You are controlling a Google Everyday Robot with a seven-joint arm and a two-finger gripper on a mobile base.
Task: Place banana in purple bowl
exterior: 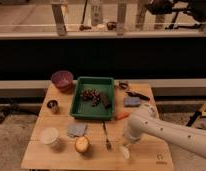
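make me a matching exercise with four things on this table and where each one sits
Things:
1 purple bowl
2 fork
3 banana
4 gripper

Places:
a near the front edge of the table, right of the fork
b back left, beside the green tray
c low over the banana, front right
d in front of the tray, right of the grey cloth

Pairs: 1-b, 2-d, 3-a, 4-c
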